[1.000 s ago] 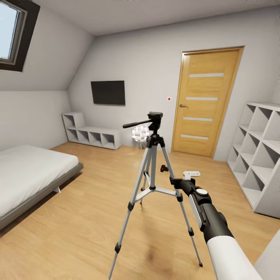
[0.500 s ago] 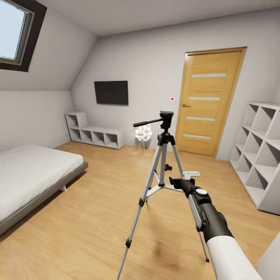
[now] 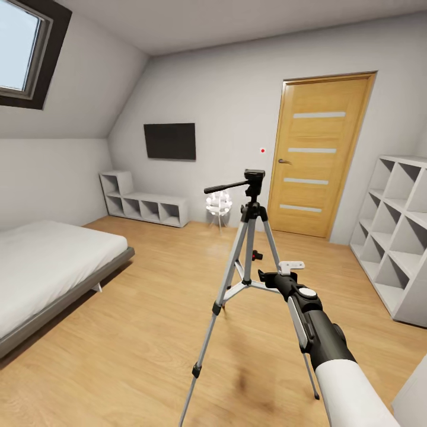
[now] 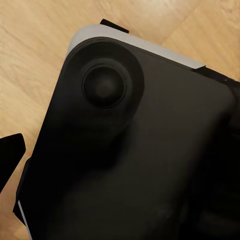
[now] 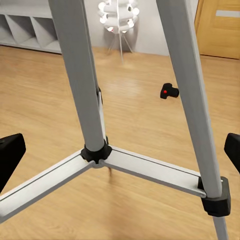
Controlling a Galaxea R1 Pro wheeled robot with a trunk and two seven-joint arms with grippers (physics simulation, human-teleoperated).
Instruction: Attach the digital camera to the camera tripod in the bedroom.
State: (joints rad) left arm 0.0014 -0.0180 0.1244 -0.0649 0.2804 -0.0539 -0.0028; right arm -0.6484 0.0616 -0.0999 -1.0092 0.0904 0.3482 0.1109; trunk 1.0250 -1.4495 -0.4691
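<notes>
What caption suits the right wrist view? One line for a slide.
Open right gripper faces the camera tripod legs, the digital camera lying on the wood floor beyond.

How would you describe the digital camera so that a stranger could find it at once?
Start at the wooden door and look left and down to the camera tripod on the light wood floor. Beyond its silver legs lies the digital camera, small and black. Its red button sets it apart from the white lamp behind.
</notes>
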